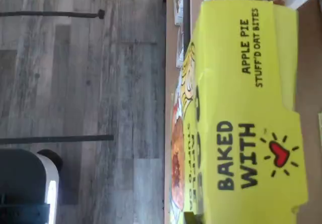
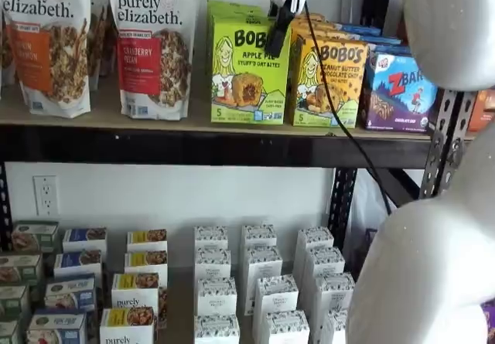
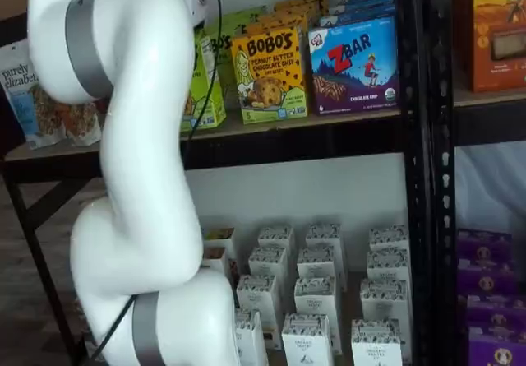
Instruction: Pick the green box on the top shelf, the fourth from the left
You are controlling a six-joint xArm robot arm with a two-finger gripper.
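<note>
Presently the gripper [image 2: 278, 21] is seen in a shelf view as a white body with black fingers [image 2: 282, 15] slanting down against the upper right corner of the green box [image 2: 247, 69]. No gap between the fingers can be made out there, and the fingers are read as fully closed. Whether the carton wall is pinched between them cannot be told, since the tips are seen side-on and merge with the carton's top edge.

The green box is noted standing upright on the top shelf [image 2: 193, 120], its base flat on the board, between a granola bag [image 2: 155, 42] on one side and the yellow-orange box [image 2: 329, 77] just beside it on the other. A blue box [image 2: 402, 89] stands past that. In the wrist view the lid of the green box [image 1: 246, 108] fills much of the frame, close under the camera, with wood-look floor [image 1: 75, 83] showing beyond the shelf edge.

Judgement: the step in hand is securing and lifting the carton. A hold on only a corner or flap is likely to let the box tilt or slip, so a straight lift is advised before any pull outward. The neighbouring yellow-orange box is close enough to be dragged along, and the trailing cable [image 2: 332, 104] should be kept clear of it.
</note>
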